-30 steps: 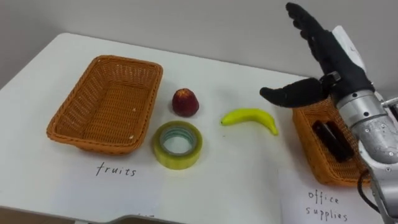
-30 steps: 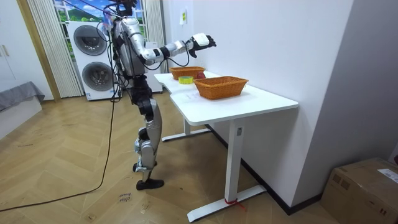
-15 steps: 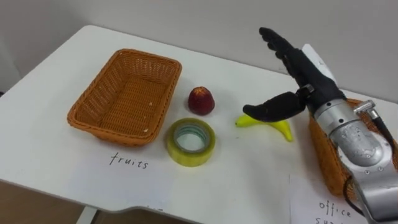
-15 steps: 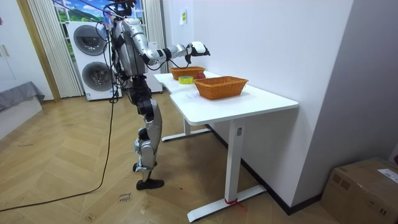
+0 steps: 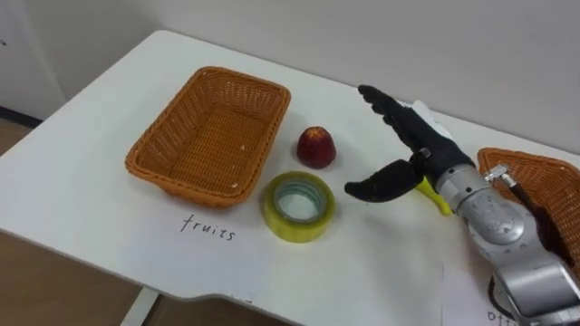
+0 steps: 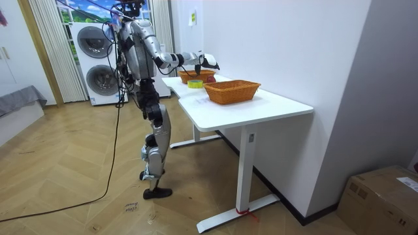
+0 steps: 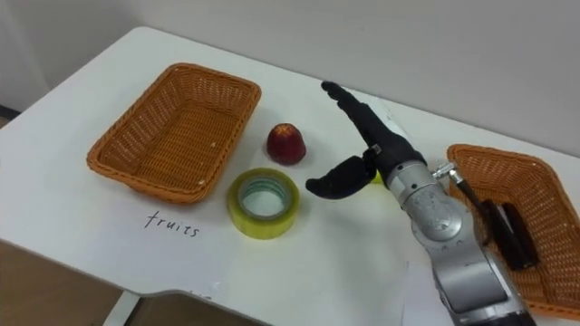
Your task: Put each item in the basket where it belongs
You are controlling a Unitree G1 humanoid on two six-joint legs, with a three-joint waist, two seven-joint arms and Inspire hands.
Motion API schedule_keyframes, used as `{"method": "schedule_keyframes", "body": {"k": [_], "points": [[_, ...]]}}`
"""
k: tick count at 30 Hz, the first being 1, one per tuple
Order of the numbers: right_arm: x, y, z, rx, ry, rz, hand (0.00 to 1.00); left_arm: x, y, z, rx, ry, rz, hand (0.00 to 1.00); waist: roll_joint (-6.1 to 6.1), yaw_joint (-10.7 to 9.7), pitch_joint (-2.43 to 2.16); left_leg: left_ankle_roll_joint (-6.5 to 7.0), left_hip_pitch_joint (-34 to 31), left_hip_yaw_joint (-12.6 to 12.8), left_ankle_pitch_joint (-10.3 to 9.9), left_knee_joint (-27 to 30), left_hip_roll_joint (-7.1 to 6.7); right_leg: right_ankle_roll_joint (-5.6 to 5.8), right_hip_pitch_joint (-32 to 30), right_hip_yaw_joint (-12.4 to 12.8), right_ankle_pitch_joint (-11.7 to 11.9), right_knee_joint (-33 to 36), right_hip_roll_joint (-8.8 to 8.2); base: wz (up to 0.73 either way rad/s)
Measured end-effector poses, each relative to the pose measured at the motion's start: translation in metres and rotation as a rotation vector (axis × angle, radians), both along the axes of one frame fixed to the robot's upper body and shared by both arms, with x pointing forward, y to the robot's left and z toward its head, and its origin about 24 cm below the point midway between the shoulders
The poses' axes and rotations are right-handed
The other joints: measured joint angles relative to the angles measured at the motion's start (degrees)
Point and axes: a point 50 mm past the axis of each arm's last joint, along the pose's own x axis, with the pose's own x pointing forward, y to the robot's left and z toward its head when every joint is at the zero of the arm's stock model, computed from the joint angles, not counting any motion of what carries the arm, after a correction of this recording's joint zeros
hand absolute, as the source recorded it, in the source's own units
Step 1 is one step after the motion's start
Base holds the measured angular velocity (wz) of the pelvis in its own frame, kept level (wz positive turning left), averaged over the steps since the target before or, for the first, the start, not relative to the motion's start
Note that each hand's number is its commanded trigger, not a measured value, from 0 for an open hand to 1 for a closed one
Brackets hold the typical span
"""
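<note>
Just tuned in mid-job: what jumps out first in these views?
The open right hand spreads over the banana mid-table, hiding most of it. To its left, an apple and a yellow tape roll lie beside the empty fruits basket. The other basket, at the right, holds a dark item.

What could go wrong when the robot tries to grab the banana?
The open right hand hides most of the banana, so it might shove the banana away instead of gripping it. The hand is also close to the apple and the tape roll and could bump them.
</note>
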Motion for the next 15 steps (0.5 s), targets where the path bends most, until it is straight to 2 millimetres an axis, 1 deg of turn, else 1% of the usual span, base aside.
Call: {"method": "schedule_keyframes", "body": {"k": [3, 5, 8, 12, 15], "points": [[-0.002, 0.01, -0.006, 0.001, 0.024, 0.029, 0.0, -0.004, 0.0, 0.001, -0.002, 0.009, -0.002, 0.0, -0.06, 0.16, -0.04, 0.0, -0.05, -0.3, 0.0, 0.02, -0.07, 0.0, 0.07, -0.35, 0.0, 0.0, -0.06, 0.05], [-0.003, 0.014, -0.008, 0.005, 0.037, 0.044, 0.0, -0.006, 0.0, 0.001, 0.002, 0.019, 0.003, 0.0, -0.08, 0.75, -0.05, 0.0, -0.04, -0.35, 0.0, 0.04, -0.08, 0.0, 0.11, -0.46, 0.0, 0.0, -0.09, 0.0], [-0.003, 0.012, -0.012, 0.004, 0.055, 0.035, 0.0, -0.006, 0.0, 0.001, 0.004, 0.02, 0.005, 0.0, -0.08, 1.26, -0.05, 0.01, -0.09, -0.85, 0.0, 0.05, -0.16, 0.0, 0.36, -0.92, 0.0, 0.01, -0.13, 0.08], [-0.003, 0.011, -0.015, 0.002, 0.068, 0.027, 0.0, -0.007, 0.0, 0.001, 0.005, 0.028, 0.004, 0.0, -0.05, 1.34, -0.04, -0.03, -0.08, -1.65, 0.02, 0.1, -0.21, 0.02, 1.0, -1.95, -0.01, -0.02, -0.14, 0.13], [-0.003, 0.011, -0.017, 0.003, 0.078, 0.022, 0.0, -0.009, -0.001, 0.0, 0.005, 0.037, 0.003, 0.0, -0.06, 1.37, -0.05, -0.1, -0.08, -1.75, 0.15, 0.11, -0.22, 0.02, 1.05, -2.17, -0.01, 0.03, -0.16, 0.02]]}}
